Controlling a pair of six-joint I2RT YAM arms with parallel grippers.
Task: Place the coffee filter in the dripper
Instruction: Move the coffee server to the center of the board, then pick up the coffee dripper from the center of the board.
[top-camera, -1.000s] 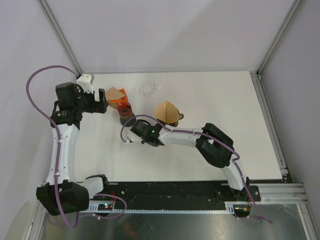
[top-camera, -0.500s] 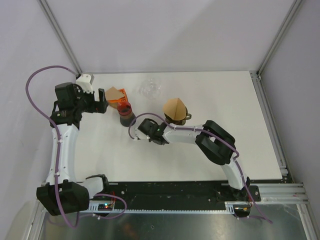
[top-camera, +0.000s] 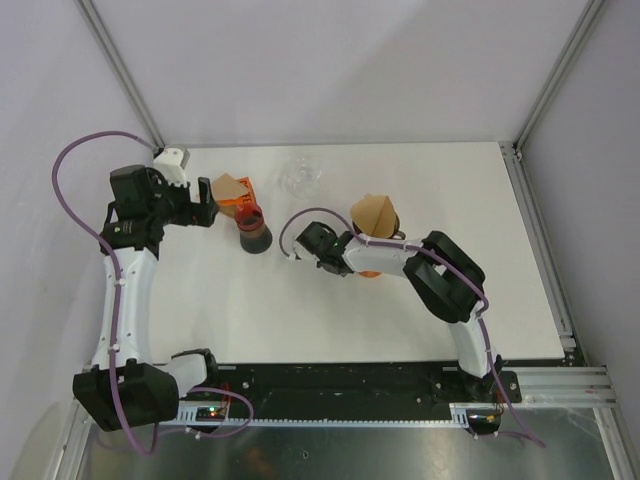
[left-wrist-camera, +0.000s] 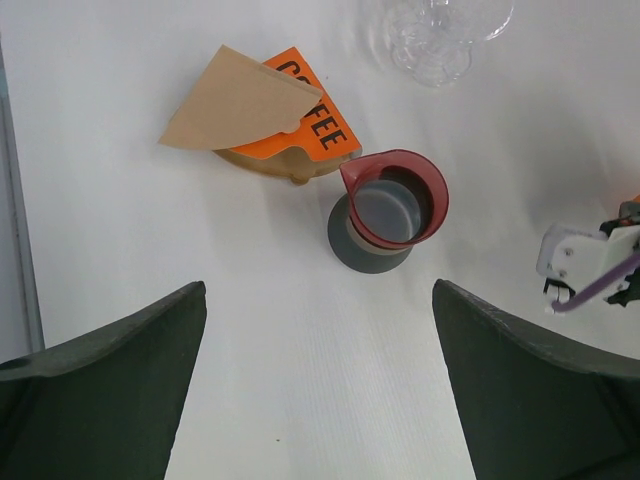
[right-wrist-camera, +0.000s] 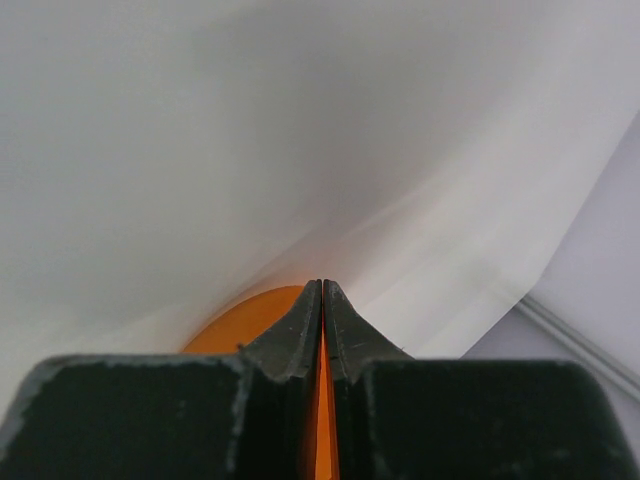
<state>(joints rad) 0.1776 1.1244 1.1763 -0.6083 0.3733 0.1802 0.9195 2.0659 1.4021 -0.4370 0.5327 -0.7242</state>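
Note:
An opened brown coffee filter (top-camera: 373, 211) stands as a cone in what looks like a dark, handled dripper (top-camera: 395, 236), right against my right forearm. An orange rounded piece (top-camera: 370, 269) shows under that forearm. In the right wrist view it (right-wrist-camera: 235, 322) lies beneath my right gripper (right-wrist-camera: 322, 285). The jaws are shut tip to tip, with orange showing through the slit and nothing beyond the tips. What moves the filter is hidden. My left gripper (top-camera: 205, 212) (left-wrist-camera: 318, 292) hangs wide open and holds nothing, near the filter pack.
An orange pack of brown filters (top-camera: 232, 192) (left-wrist-camera: 255, 105) lies at the back left. A red-rimmed cup on a dark base (top-camera: 252, 232) (left-wrist-camera: 390, 205) stands beside it. A clear glass piece (top-camera: 300, 176) (left-wrist-camera: 430, 35) sits further back. The right wrist (top-camera: 320, 245) is at mid-table.
My right wrist has swung to the right and slightly back. The filter cone and its dark holder shifted right with it. The orange piece has come into view under the forearm. The left arm stayed still.

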